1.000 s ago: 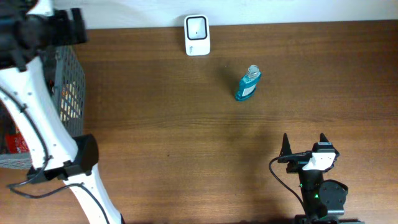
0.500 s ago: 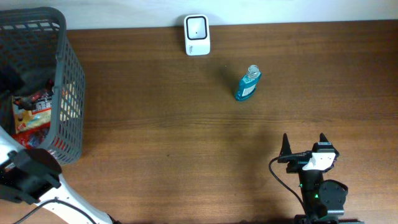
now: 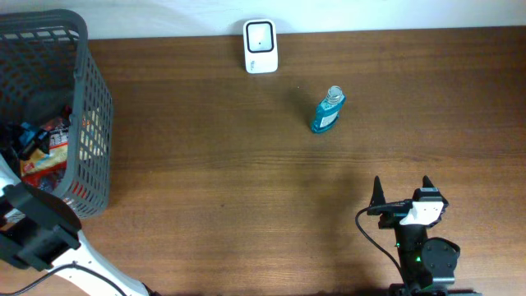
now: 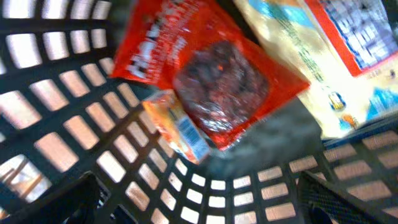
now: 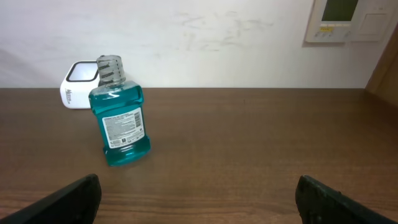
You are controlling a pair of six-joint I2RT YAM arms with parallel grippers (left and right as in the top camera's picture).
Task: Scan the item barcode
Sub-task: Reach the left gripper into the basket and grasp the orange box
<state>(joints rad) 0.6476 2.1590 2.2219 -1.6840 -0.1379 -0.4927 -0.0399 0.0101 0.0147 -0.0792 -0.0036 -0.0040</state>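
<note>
While my left jaws hang inside the grey mesh basket [image 3: 90, 99] at the left end of the surface [image 3: 205, 156], the overhead view shows little of them: the basket rim and my left arm [image 3: 37, 234] crowd that corner, and the frame edge cuts the rest off. In the left wrist view only their two dark tips appear, one in each bottom corner, spread fully apart with nothing between them.

Below them lies a red packet [image 4: 211, 74] with a dark picture on its face. Its print is blurred and unreadable. A small orange packet [image 4: 177, 127] pokes out from under its lower edge, partly covered. A pale bag [image 4: 323, 56] with blue and red print is cut off by the top and right edges. Whether any of the three shows a barcode, I cannot tell.

My right jaws hang well above the front right of the surface, spread fully apart and holding nothing. The right wrist view reduces them to two dark corners.

Ahead of them, well apart, stands the blue mouthwash bottle [image 5: 119, 115], upright, with its white label toward that camera. The label's print is too small to read. The white scanner [image 5: 78, 87] sits behind it by the back wall, its right edge hidden by the bottle's cap. A wall panel [image 5: 345, 22] is cut off at the top.
</note>
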